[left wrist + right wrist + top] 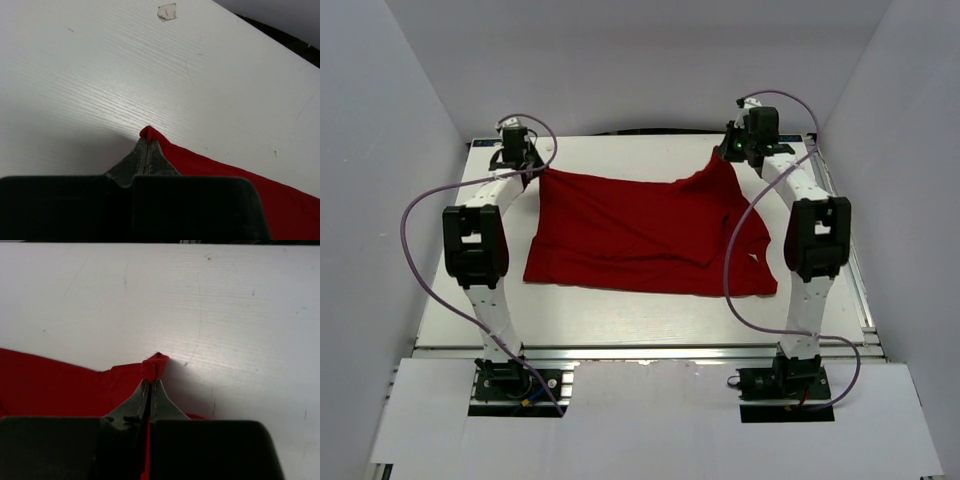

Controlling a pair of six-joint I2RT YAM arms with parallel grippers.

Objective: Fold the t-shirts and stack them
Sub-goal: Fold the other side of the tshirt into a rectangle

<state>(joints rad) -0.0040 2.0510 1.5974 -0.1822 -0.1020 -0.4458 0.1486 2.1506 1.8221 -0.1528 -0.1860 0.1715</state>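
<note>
t-shirt (640, 240), the red one: where did it lie? asked the first.

mostly flat on the white table (620, 322), said the second, spread wide between the two arms, its near hem towards the bases and its far edge up by the grippers.

and the left gripper (146, 144)?

its fingers were pressed together on the shirt's far left corner. from the left wrist only a small red tip of cloth poked out past the fingertips, and the rest of the fabric ran off to the right over the board.

was that corner off the table?

it sat very low, with a shadow under it. i could not tell whether it touched.

the right gripper (151, 382)?

the same on the far right corner: jaws clamped on a little bunched fold of red. from above, the cloth rose towards that grip in a peak and slanted down the shirt's right side, where a crease ran and one sleeve (757, 262) stuck out near the right arm.

anything else on the board?

a small scrap of tape (166, 11) beyond the left grip, well apart from the cloth. a purple cable (420, 215) looped from each arm.
</note>
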